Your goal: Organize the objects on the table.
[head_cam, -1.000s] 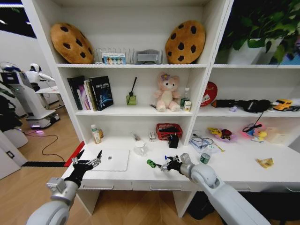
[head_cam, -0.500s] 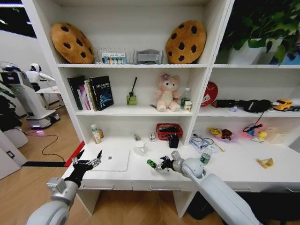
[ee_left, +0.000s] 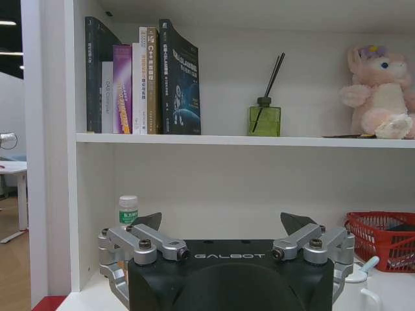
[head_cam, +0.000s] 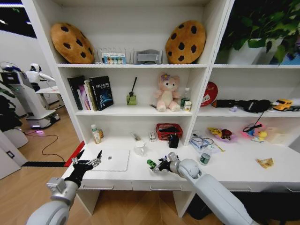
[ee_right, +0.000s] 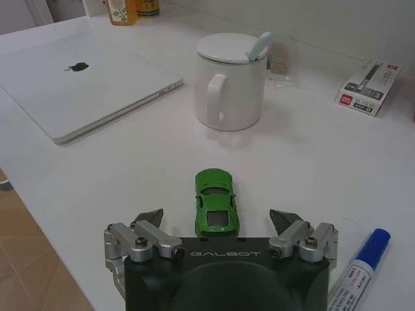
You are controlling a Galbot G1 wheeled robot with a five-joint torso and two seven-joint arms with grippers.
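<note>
The right tool (head_cam: pixel 159 166) is low over the table (head_cam: pixel 234 171), near the middle of the front edge, with its fingers spread apart and holding nothing. In the right wrist view the right tool (ee_right: pixel 222 218) has one fingertip on each side of the green toy car (ee_right: pixel 216 201), and neither touches it. The car (head_cam: pixel 151 163) rests on the table surface, between the front edge and the white mug (head_cam: pixel 139 148).

The white mug (ee_right: pixel 229 81) stands upright farther back, with a lid and a pale blue piece projecting at the rim. The silver laptop (head_cam: pixel 110 160) lies closed and flat toward the left end of the table. A blue-capped marker (ee_right: pixel 358 271) lies on the table just beside the right tool. A small white box (ee_right: pixel 370 80) lies behind the mug toward the rear edge.

The left tool (head_cam: pixel 86 162) hangs at the left front corner of the table, beside the laptop, with its fingers wide open and empty. In the left wrist view the left tool (ee_left: pixel 224 223) points toward the shelf unit (ee_left: pixel 55 149).

The green-banded can (head_cam: pixel 205 158) stands upright right of the table's centre. The yellow crumpled scrap (head_cam: pixel 265 162) lies toward the right end. A red basket (head_cam: pixel 169 131) sits at the rear edge under the shelves.
</note>
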